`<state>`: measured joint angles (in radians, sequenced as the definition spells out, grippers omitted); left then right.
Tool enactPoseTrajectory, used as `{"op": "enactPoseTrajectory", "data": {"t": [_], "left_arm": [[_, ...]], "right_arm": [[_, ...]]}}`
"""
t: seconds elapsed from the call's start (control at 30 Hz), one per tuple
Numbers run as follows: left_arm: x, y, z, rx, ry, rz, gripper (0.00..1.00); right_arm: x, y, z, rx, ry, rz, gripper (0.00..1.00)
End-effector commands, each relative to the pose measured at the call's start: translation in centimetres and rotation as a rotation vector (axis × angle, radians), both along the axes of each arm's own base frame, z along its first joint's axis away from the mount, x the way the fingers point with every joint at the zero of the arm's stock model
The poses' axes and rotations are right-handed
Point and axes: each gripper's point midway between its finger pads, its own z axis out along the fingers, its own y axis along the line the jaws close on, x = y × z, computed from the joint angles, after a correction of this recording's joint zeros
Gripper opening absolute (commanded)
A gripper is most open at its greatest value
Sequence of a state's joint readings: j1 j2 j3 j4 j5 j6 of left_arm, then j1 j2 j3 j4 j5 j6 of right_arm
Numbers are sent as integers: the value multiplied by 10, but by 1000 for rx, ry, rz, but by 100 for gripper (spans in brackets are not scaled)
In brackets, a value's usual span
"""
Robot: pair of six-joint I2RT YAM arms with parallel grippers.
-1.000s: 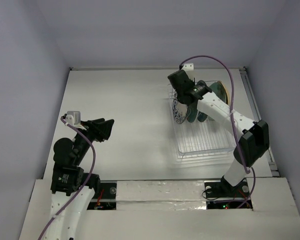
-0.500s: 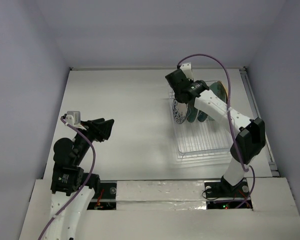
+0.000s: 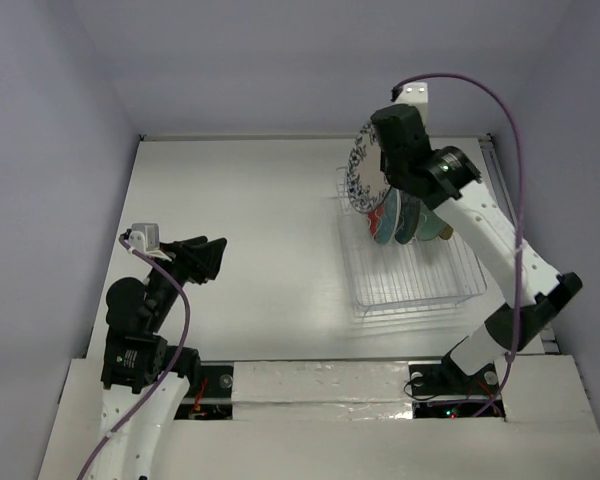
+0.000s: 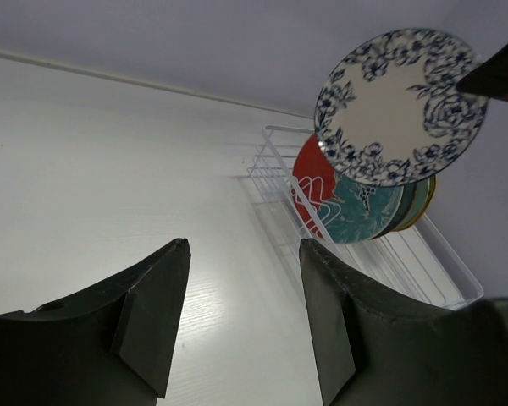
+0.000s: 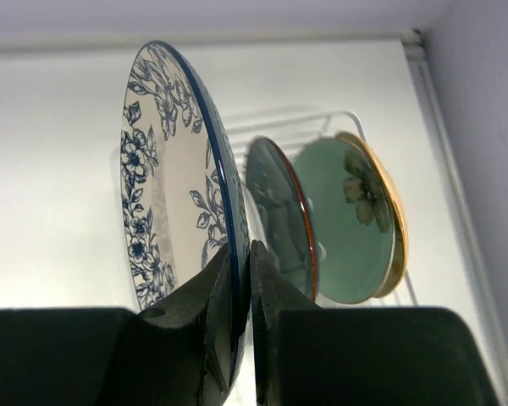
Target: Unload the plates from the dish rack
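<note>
1. The right gripper point(image 3: 388, 168) has its fingers pinched narrow on the rim of the white plate with the blue floral rim point(image 3: 361, 172). In the right wrist view the two fingertips clamp the lower edge of that plate point(image 5: 165, 194) from either side.
2. The floral plate point(image 4: 398, 106) is held upright on edge. It is raised above the far left corner of the dish rack point(image 3: 420, 285), higher than the tops of the other plates.
3. The dish rack stands on the right half of the tabletop point(image 3: 240, 220), its long side running along the right edge.
4. Five plates stand on edge in a close row at the far end of the rack.
   - From the left these are the red plate, the lighter teal plate, the dark teal plate point(image 4: 364, 211), the mint green plate with a flower point(image 5: 347, 228) and the tan plate point(image 5: 395, 233) at the back.
   - The near part of the rack holds only bare tines.
5. The left gripper point(image 3: 212, 258) hangs over the near left part of the tabletop, well apart from the rack.
   - Its fingers point(image 4: 152, 304) stand partly apart, with a moderate gap, and hold nothing.
   - They point across the tabletop toward the rack.
</note>
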<state>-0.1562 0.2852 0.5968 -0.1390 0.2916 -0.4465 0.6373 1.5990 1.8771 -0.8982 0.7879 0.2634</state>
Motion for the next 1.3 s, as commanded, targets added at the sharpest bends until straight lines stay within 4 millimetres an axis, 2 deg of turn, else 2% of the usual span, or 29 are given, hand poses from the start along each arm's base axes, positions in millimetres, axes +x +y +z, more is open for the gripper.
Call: {"op": "enactPoseTrajectory", "data": {"t": [0.0, 0.07, 0.13, 0.17, 0.2, 0.23, 0.27, 0.3, 0.33, 0.37, 0.43, 0.47, 0.53, 0.57, 0.63, 0.67, 0.77, 0.8, 0.87, 0.9, 0.93, 1.0, 1.03, 1.1, 1.13, 1.17, 1.2, 1.23, 1.27], "left_arm": [[-1, 1, 10, -9, -44, 9, 51], [-1, 2, 11, -10, -47, 15, 51], [0, 3, 10, -10, -44, 21, 51], [-1, 4, 12, -11, -48, 24, 51], [-1, 4, 11, -11, -47, 24, 51], [-1, 4, 12, -12, -50, 27, 51], [-1, 5, 12, -10, -50, 27, 51], [-1, 5, 12, -10, -50, 29, 51], [0, 5, 11, -10, -46, 34, 51], [-1, 6, 12, -9, -51, 37, 51], [-1, 6, 12, -9, -48, 38, 51], [-1, 7, 13, -10, -51, 41, 51], [-1, 8, 12, -8, -48, 49, 51], [-1, 9, 12, -7, -47, 52, 51], [-1, 9, 12, -7, -50, 55, 51], [-3, 10, 14, -7, -58, 55, 51], [-4, 10, 15, -10, -62, 57, 52], [-4, 10, 15, -10, -65, 57, 52], [-4, 10, 15, -10, -65, 54, 52], [-4, 10, 15, -10, -64, 54, 52], [-4, 10, 16, -9, -67, 54, 52], [-5, 9, 16, -9, -67, 52, 52], [-5, 9, 16, -11, -70, 49, 52], [-5, 9, 16, -10, -68, 49, 52], [-5, 9, 16, -9, -69, 49, 52], [-5, 9, 16, -9, -71, 48, 52], [-5, 9, 16, -11, -70, 48, 52], [-5, 9, 16, -11, -70, 48, 52], [-5, 9, 16, -11, -71, 48, 52]], "right_arm": [[-23, 2, 102, 287, -271, 50, 0], [-27, 34, 107, 407, -276, 174, 0], [-27, 60, 95, 475, -243, 258, 0], [-25, 78, 99, 551, -263, 293, 0], [-26, 94, 95, 590, -251, 330, 0], [-23, 114, 77, 628, -199, 382, 0], [-21, 133, 84, 725, -220, 414, 0], [-22, 149, 82, 772, -214, 448, 0], [-15, 163, 62, 799, -175, 459, 0], [-16, 182, 66, 873, -175, 488, 0], [-17, 209, 56, 912, -149, 505, 0], [-12, 228, 43, 938, -119, 516, 0], [-17, 258, 39, 970, -102, 557, 0], [-10, 274, 27, 973, -79, 548, 0], [-9, 297, 11, 982, -44, 556, 0], [-2, 310, -10, 994, -7, 544, 0], [2, 332, -41, 1030, 48, 531, 0], [6, 339, -65, 1017, 83, 517, 0], [9, 344, -87, 1016, 114, 503, 0], [10, 346, -95, 1014, 119, 496, 0], [10, 345, -115, 996, 144, 478, 0], [11, 344, -127, 996, 145, 466, 0], [9, 341, -142, 980, 167, 451, 0], [9, 338, -156, 965, 182, 428, 1], [8, 337, -163, 959, 194, 422, 5], [5, 333, -177, 948, 214, 402, 16], [4, 333, -184, 949, 221, 397, 22], [2, 329, -196, 939, 238, 383, 35], [2, 330, -195, 944, 236, 382, 40]]}}
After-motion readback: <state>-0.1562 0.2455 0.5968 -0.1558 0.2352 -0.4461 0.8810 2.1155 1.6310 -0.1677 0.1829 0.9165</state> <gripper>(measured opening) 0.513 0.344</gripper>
